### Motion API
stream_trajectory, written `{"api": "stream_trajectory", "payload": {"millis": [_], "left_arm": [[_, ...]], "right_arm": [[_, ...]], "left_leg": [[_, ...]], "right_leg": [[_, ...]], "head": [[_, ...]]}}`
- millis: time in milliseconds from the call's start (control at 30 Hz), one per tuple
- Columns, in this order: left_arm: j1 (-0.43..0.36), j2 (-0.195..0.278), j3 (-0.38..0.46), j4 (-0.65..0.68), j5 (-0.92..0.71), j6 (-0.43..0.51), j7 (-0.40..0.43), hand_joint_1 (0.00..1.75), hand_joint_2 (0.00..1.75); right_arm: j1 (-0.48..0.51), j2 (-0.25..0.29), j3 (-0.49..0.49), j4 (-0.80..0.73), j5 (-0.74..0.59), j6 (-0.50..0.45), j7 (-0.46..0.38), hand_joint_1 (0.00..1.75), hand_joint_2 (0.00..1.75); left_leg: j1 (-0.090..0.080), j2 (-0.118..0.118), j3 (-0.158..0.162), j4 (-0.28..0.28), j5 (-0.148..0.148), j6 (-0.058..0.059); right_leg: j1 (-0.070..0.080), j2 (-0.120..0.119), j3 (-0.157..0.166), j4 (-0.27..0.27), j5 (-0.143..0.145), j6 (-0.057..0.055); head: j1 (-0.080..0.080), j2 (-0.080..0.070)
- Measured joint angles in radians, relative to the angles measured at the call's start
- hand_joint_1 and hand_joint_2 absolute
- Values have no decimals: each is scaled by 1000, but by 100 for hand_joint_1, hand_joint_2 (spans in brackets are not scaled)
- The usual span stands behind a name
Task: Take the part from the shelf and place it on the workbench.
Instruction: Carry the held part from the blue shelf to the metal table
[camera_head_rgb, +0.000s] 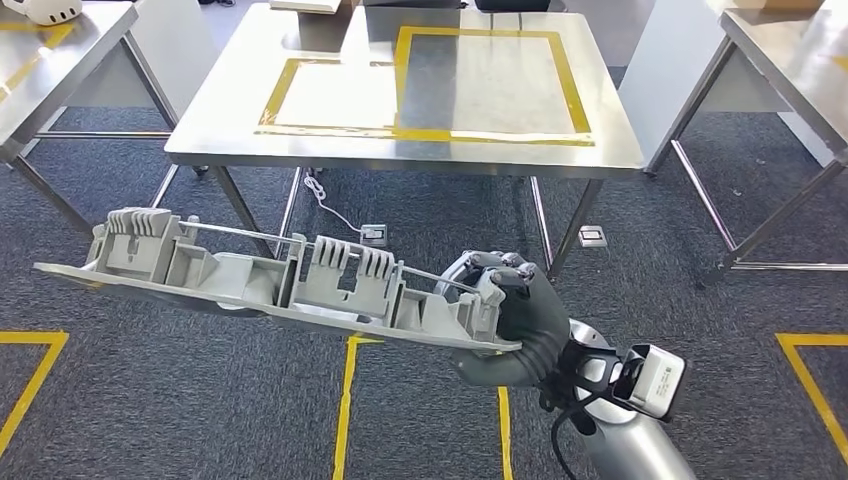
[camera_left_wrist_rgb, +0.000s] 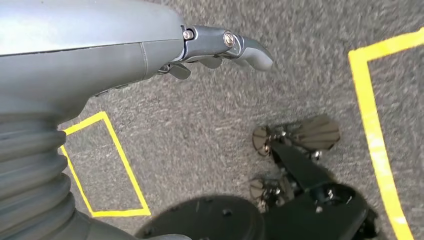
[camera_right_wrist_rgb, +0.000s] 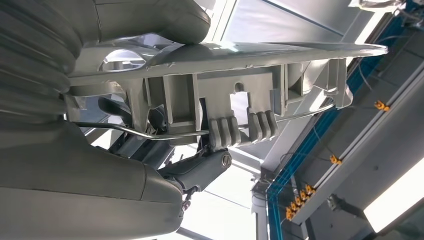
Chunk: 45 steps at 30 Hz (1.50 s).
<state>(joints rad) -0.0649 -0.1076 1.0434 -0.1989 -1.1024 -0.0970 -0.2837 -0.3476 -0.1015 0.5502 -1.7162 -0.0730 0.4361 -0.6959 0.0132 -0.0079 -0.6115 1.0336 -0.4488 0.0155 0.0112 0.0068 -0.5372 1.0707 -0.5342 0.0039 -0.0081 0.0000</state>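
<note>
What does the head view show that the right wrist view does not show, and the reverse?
Head view alone: the steel workbench with yellow tape rectangles ahead, the grey carpet with yellow floor lines, and the part's whole length. Right wrist view alone: the ceiling with a blue beam behind the part. Both share: the long grey part with its thin metal rod, held at one end by the right hand.

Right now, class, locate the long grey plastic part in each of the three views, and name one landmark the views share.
Head view: the part stretches from the left side to the centre, gripped at its right end by the right hand.
Left wrist view: not in it.
Right wrist view: the part runs across the upper middle.
Shared landmark: the thin metal rod along the part.
</note>
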Motion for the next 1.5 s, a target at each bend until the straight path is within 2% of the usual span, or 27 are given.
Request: {"api": "stream_trajectory", "payload": {"millis": [33,133,167,200,267,300,333,400,500,567,633,667,700,733,800,833,900,1000,1067,1167,1200,1233,1300,1333,1400,1433,1500], "left_arm": [[-1,0,0,0,0,0,0,0,175],[-4,2,0,-1,0,0,0,0,175],[-3,3,0,0,0,0,0,0,175],[-3,3,0,0,0,0,0,0,175],[-2,2,0,0,0,0,0,0,175],[-3,1,0,0,0,0,0,0,175],[-3,1,0,0,0,0,0,0,175],[-4,1,0,0,0,0,0,0,175],[-4,2,0,0,0,0,0,0,175],[-7,2,0,0,0,0,0,0,175],[-6,2,0,0,0,0,1,0,175],[-4,2,0,0,0,0,1,0,175],[-3,2,0,0,0,0,1,0,175],[-2,2,0,0,0,0,1,0,175],[-1,3,0,0,0,0,1,0,175],[-2,3,0,0,0,0,1,0,175],[-2,1,0,0,0,1,2,0,175],[-1,-2,0,0,0,3,3,0,175],[-3,-3,0,-1,0,4,3,0,175],[-4,-3,0,-1,0,4,3,0,175],[-3,-4,0,-1,0,4,3,0,175],[-3,-4,0,-1,0,4,4,0,175],[-3,-5,0,-1,0,3,4,0,175],[-3,-5,0,-1,0,3,4,0,175],[-5,-5,0,-1,0,3,4,0,175],[-5,-5,0,-1,0,3,4,0,175],[-5,-4,0,-2,0,2,5,0,175]], "right_arm": [[-1,0,-1,-2,0,0,0,175,175],[0,0,-4,-6,-1,1,0,175,175],[1,0,-5,-5,-1,2,0,175,175],[2,-1,-7,-6,-2,2,0,175,175],[3,-1,-12,-7,-4,4,0,175,175],[3,-1,-14,-8,-7,4,0,175,175],[4,-1,-16,-9,-9,4,0,175,175],[6,-2,-17,-12,-11,5,-1,175,175],[10,-2,-19,-16,-11,5,0,175,175],[11,-1,-19,-19,-12,6,-1,175,175],[13,-1,-19,-20,-12,7,-1,175,175],[15,-1,-19,-20,-12,7,0,175,175],[17,-1,-19,-20,-12,8,0,175,175],[18,-1,-19,-20,-11,9,1,175,175],[18,0,-19,-20,-11,13,0,175,175],[18,0,-19,-20,-11,14,0,175,175],[19,2,-19,-22,-10,16,2,175,175],[19,4,-19,-27,-8,18,5,175,175],[15,4,-19,-29,-6,18,5,175,175],[12,4,-20,-30,-3,18,15,175,175],[12,4,-20,-30,-2,18,20,175,175],[12,4,-20,-31,-2,17,23,175,175],[11,4,-20,-35,-3,17,28,175,175],[10,4,-20,-37,-4,16,29,175,175],[10,4,-20,-40,-7,14,33,175,175],[10,4,-20,-42,-9,13,35,175,175],[10,5,-20,-47,-10,10,38,175,175]], "left_leg": [[2,0,7,-1,-4,5],[3,0,20,-2,-21,8],[3,0,26,-2,-27,7],[3,-1,34,-2,-33,5],[3,-1,54,-2,-48,0],[3,-1,63,-2,-55,-5],[2,-1,68,-2,-61,-10],[1,-1,74,-2,-67,-24],[1,2,75,30,-72,-43],[2,3,26,119,-101,-50],[2,3,-55,241,-150,-52],[2,3,-85,275,-164,-52],[2,3,-100,275,-157,-49],[1,3,-96,239,-127,-46],[-3,3,-59,105,-33,-35],[-6,4,-43,51,-8,-29],[-10,4,-28,5,9,-18],[-5,3,-11,-2,10,-1],[-1,2,1,-5,4,7],[0,1,14,-5,-13,9],[1,1,22,-4,-19,7],[3,1,30,-4,-26,4],[6,0,49,-4,-42,-5],[7,-1,56,-3,-49,-11],[7,-1,61,-1,-57,-26],[6,-1,65,1,-57,-33],[7,1,69,14,-61,-45]], "right_leg": [[-2,-1,-26,46,-14,6],[-12,-2,-146,220,-80,22],[-14,-2,-172,243,-82,24],[-16,-2,-180,229,-59,25],[-17,-3,-144,104,36,20],[-15,-4,-120,37,67,17],[-12,-5,-101,-10,81,12],[-7,-5,-90,-37,73,0],[-11,-4,-66,-47,78,-22],[-12,-5,-49,-51,71,-33],[-8,-4,-38,-51,60,-40],[-6,-3,-31,-51,53,-41],[-5,-2,-22,-50,46,-42],[-3,0,-12,-50,38,-41],[-1,0,10,-49,21,-38],[0,0,17,-48,12,-34],[3,0,21,-45,2,-23],[3,-1,19,-15,-2,-6],[-2,-2,-26,67,-29,6],[-14,-2,-140,224,-93,24],[-18,-2,-159,232,-88,26],[-21,-2,-160,205,-59,28],[-25,-3,-122,77,39,29],[-23,-4,-105,18,63,26],[-18,-5,-90,-35,75,15],[-16,-5,-89,-38,68,6],[-18,-4,-74,-42,76,-10]], "head": [[2,0],[7,0],[8,0],[8,0],[10,0],[11,0],[13,0],[14,0],[11,0],[6,0],[3,0],[2,0],[2,0],[1,0],[0,0],[0,0],[0,0],[1,0],[5,0],[7,0],[8,0],[8,0],[10,0],[12,0],[15,0],[16,0],[14,0]]}}
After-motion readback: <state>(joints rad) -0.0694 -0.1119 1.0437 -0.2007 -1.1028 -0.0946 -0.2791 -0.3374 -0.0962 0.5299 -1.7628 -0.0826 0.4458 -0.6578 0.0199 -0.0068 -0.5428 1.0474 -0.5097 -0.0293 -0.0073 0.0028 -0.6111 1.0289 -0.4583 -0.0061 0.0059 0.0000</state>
